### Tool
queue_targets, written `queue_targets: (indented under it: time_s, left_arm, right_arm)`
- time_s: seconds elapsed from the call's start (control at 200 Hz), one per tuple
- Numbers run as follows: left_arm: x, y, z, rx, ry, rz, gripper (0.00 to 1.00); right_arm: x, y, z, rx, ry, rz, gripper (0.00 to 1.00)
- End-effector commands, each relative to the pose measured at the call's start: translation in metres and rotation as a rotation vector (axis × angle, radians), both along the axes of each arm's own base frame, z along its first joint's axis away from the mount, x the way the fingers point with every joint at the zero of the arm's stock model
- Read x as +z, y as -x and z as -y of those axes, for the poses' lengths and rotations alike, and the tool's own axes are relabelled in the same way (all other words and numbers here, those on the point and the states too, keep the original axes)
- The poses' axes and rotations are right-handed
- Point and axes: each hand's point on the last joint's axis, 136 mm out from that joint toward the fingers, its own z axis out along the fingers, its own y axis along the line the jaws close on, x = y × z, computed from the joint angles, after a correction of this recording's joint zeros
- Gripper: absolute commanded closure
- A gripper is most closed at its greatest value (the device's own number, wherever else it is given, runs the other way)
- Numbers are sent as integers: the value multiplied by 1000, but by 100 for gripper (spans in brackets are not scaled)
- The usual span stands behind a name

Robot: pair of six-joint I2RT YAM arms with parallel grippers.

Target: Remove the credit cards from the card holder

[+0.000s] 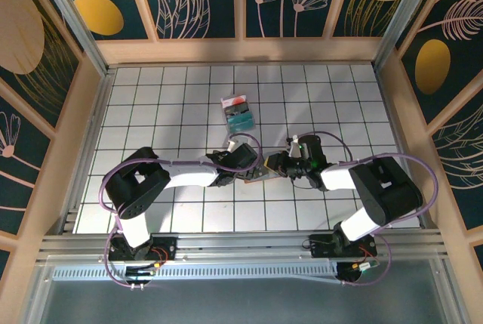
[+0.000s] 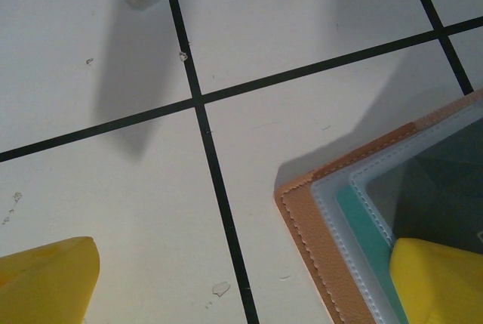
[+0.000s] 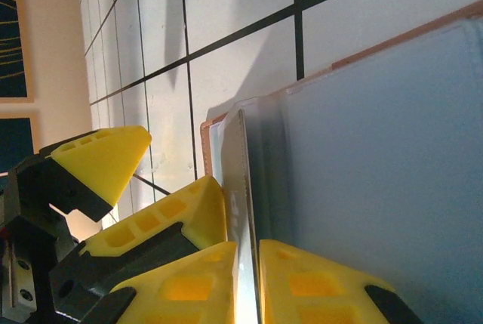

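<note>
Top view: card holder (image 1: pixel 255 175) lies mid-table between left gripper (image 1: pixel 245 167) and right gripper (image 1: pixel 276 165), teal pack (image 1: pixel 238 112) well apart behind it, loads of bare table (image 1: pixel 151 97) around
Left wrist: fingers spread wide, gripping nothing, one pad (image 2: pixel 438 279) pressing the holder's corner; if it slips, the whole holder probably drags along
Right wrist: fingers still part open around a thin card (image 3: pixel 244 180) at its edge; a shallow pinch there could let it pop free

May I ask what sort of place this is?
Probably a robot test cell: a white gridded table, wood-framed walls with dark floral panels, and the left arm and right arm bolted to an aluminium rail.
</note>
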Motion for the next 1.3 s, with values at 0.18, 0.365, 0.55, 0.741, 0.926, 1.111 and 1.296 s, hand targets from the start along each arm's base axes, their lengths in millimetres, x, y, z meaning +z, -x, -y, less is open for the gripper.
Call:
queue_targets:
  time_s: [0.18,0.365,0.55,0.741,0.926,1.111,1.296]
  left_arm:
    - [-31,14,-22,-16,-116,-76,1]
    - [-34,16,-25,-12,-128,-82,1]
    - [-34,16,-26,-12,-134,-82,1]
    - [-35,16,-26,-12,-136,-86,1]
    - [-35,17,-27,-9,-140,-86,1]
    - [-36,17,-29,-7,-149,-89,1]
    - [-38,17,-31,-5,-157,-89,1]
  right_arm:
    - [3,-5,-6,22,-59,21,92]
    - [8,-6,0,5,-68,31,91]
    - [19,-7,-3,19,-120,45,90]
    - [23,-5,-5,25,-154,44,88]
    - [18,-5,-1,6,-144,33,95]
    - [15,-6,6,-22,-136,26,97]
    - [11,-9,17,-52,-84,26,99]
